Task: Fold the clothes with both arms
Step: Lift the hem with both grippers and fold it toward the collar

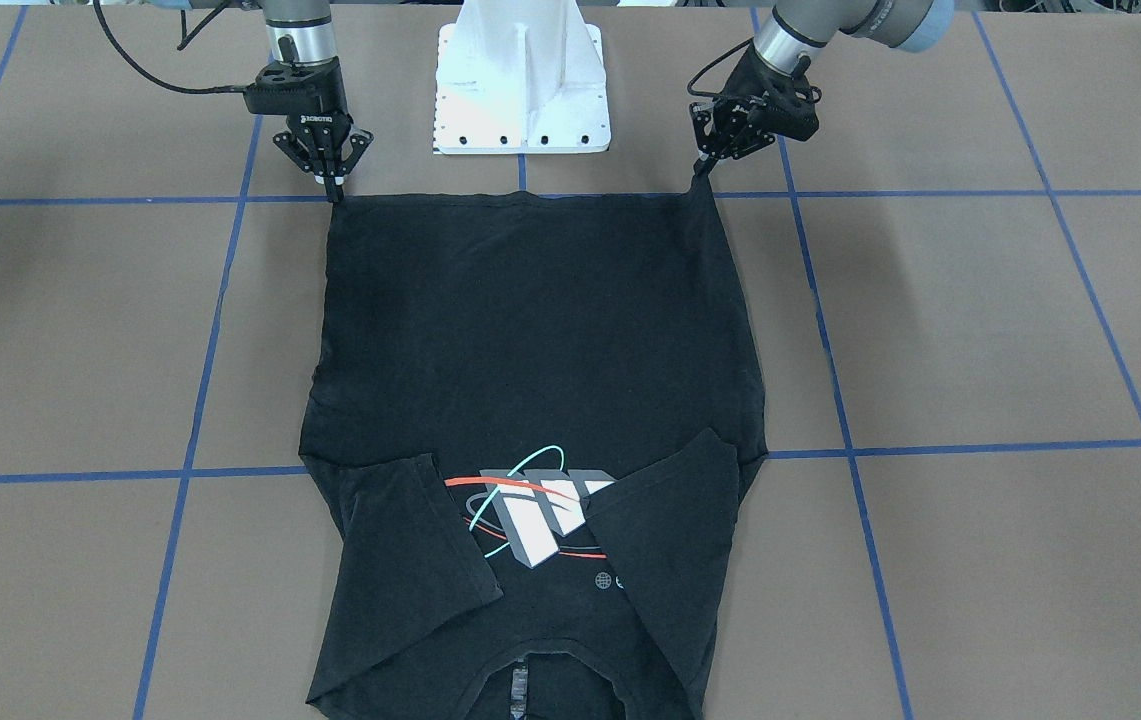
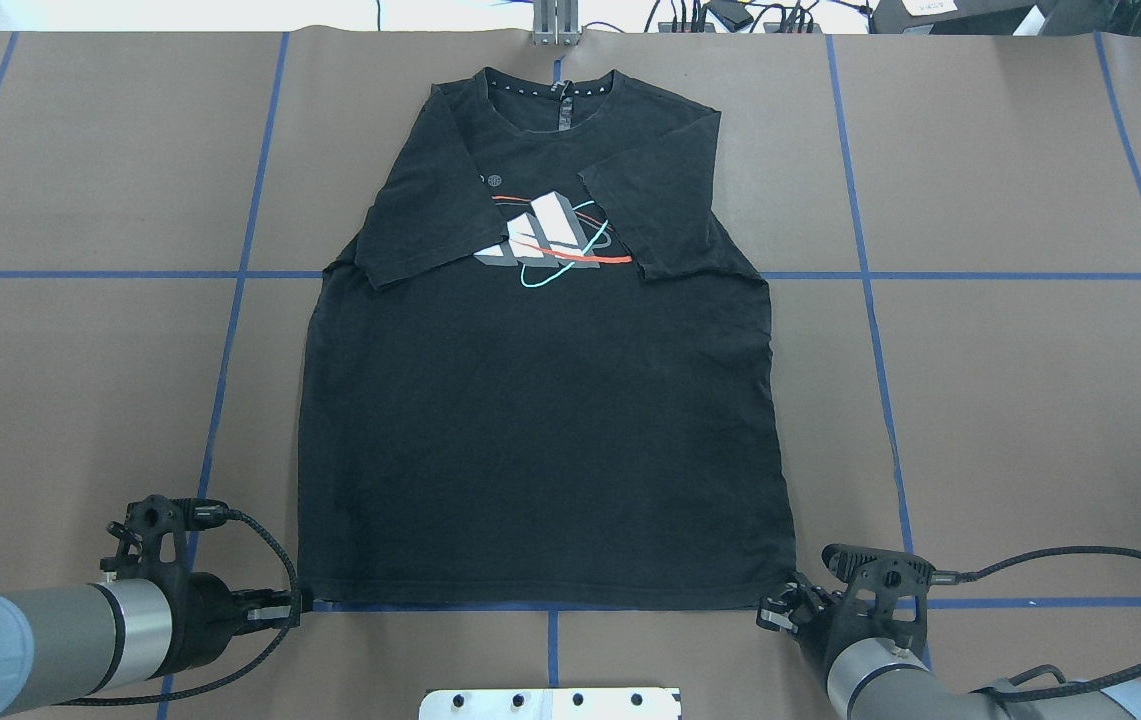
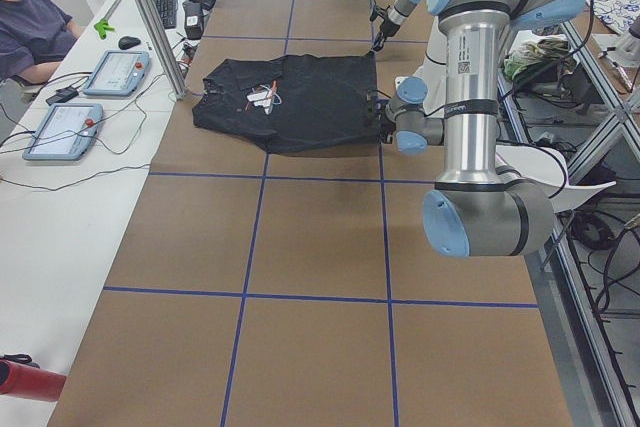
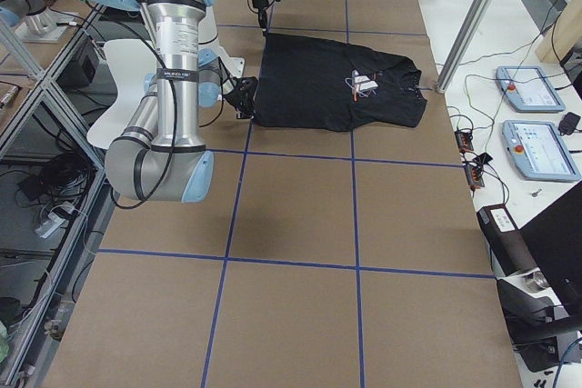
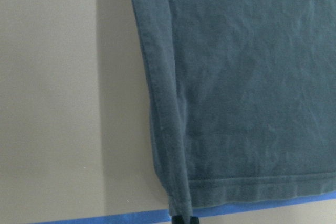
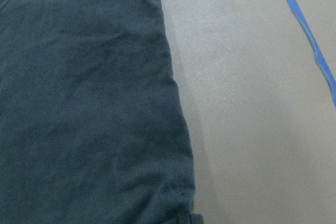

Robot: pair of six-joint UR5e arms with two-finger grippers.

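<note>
The left hand (image 1: 704,168) is pressed together on one hem corner of the T-shirt (image 2: 540,430), and that corner is drawn up slightly into a small peak at the fingertips. The right hand (image 1: 333,186) is likewise pinching the opposite hem corner, which sits low against the counter (image 2: 1030,400). Each wrist view shows only a dark fingertip at the bottom edge with the hem running into it.

The right hand points down at a slant from its wrist. The left hand comes in tilted, reaching slantwise from the side with its forearm low.

The shirt lies flat and face up near the middle of the counter. Its hem runs along a blue tape line (image 2: 430,606) on the robot's side and its collar (image 2: 555,85) is at the far edge. Both sleeves (image 2: 420,230) are already turned in over the print (image 2: 540,235).

The step in hand looks like the lengthwise fold, raising the hem and carrying it over to the collar. To do it well, both hands should probably rise together and travel at the same pace, keeping the hem taut between them so it doesn't sag or twist. They should lift high enough for the cloth to clear the folded sleeves without dragging them open. A shallow pinch could slip on either side.
</note>
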